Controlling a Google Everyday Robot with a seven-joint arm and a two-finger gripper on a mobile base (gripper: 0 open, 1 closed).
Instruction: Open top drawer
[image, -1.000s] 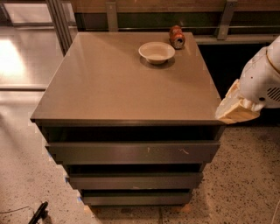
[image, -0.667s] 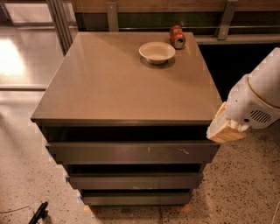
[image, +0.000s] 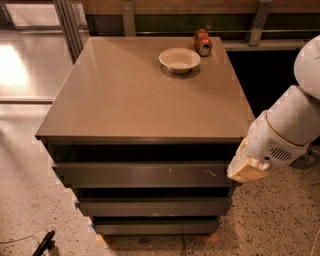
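The top drawer (image: 145, 175) is the widest of three dark grey-brown flat fronts under the tan cabinet top (image: 140, 95), with small pale scuffs right of centre. It stands a little proud of the cabinet, with a dark gap above it. My gripper (image: 246, 169) is a pale tan block at the end of the white arm (image: 292, 122). It hangs at the right end of the top drawer front, level with it and close to or touching its corner.
A cream bowl (image: 179, 59) and a red can lying on its side (image: 202, 42) sit at the back of the cabinet top. Two narrower drawer fronts (image: 155, 206) are below. A black cable end (image: 42, 243) lies on the speckled floor at lower left.
My arm has swung down and left, bringing the gripper from beside the cabinet top's right corner to the right end of the top drawer front. The drawer has not visibly moved.
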